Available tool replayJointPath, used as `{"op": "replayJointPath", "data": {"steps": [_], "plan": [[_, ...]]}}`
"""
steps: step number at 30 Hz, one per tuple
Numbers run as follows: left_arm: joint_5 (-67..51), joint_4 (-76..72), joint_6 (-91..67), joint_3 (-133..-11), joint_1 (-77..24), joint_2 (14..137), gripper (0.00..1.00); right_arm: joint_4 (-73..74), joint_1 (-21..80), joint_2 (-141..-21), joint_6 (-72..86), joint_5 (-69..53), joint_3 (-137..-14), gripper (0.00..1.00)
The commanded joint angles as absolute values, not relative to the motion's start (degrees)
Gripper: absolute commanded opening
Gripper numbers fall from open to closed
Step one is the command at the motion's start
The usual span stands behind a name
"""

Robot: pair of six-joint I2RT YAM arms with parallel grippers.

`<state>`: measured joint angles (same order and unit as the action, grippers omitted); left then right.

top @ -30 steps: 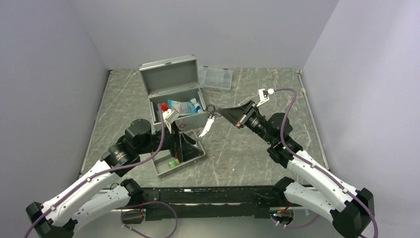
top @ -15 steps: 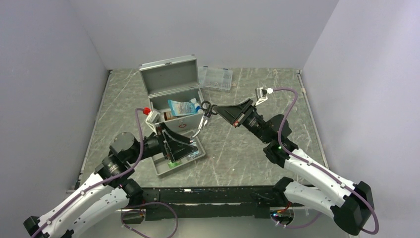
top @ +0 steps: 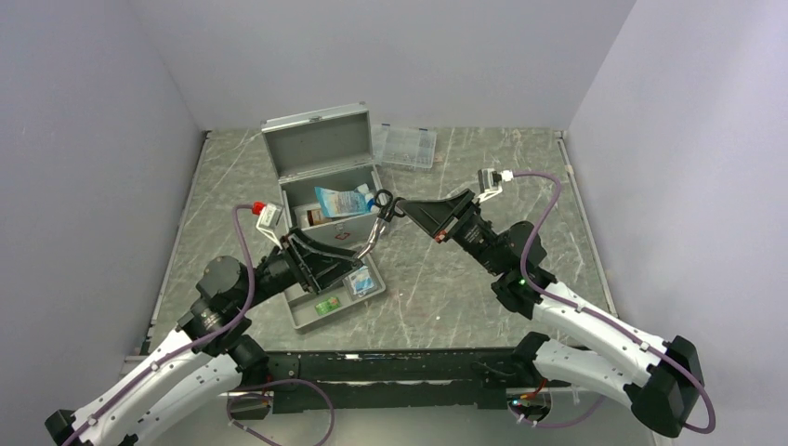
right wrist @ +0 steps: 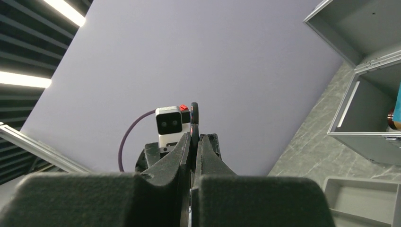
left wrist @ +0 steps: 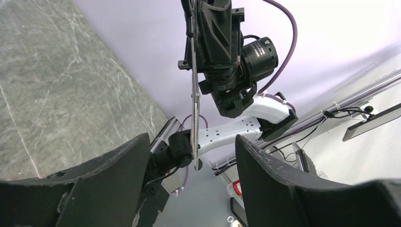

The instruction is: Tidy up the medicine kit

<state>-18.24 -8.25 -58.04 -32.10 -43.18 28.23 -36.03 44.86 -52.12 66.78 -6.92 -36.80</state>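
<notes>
Down near the arms, a shallow grey tray sits on the tabletop. It holds a small green thing and a small blue and white packet.

Over the far end of the tray, the left pincer is wide. It has one finger on each side of the thin blades of the scissors and does not touch them. I think it is set there to take the scissors from the other arm. The right pincer is pinched tight on a black handle ring, so the scissors hang with the blades pointing down between the left fingers.

Behind them stands the medicine kit, near the middle of the tabletop and a bit to the left. Its lid stands up, so things can go in. Inside are a big blue and white pouch and something brown. I cannot tell what else is in there.

Far at the back, just beside the kit, lies a flat clear case.
</notes>
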Motion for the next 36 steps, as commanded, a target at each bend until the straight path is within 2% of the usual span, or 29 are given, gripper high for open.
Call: {"op": "replayJointPath", "data": {"steps": [1,13,22,32,36], "plan": [[-17.9,-12.8,-59.0,-32.9,-42.9,29.0,0.68,-41.7,45.8,-52.2,67.8,-5.0,-36.7,0.00],[-17.8,-11.4,-57.1,-35.3,-42.9,29.1,0.41,-42.5,47.4,-52.9,67.6,-4.5,-36.7,0.00],[-18.2,-11.5,-57.2,-35.6,-43.0,29.0,0.24,-42.8,48.0,-52.8,67.3,-3.3,-35.7,0.00],[-20.3,-12.6,-57.2,-35.9,-42.9,30.5,0.18,-42.6,48.2,-52.8,67.2,-2.5,-35.6,0.00],[-20.7,-12.7,-57.1,-36.0,-42.9,31.0,0.08,-42.5,48.3,-52.7,67.2,-2.2,-35.5,0.00]]}}
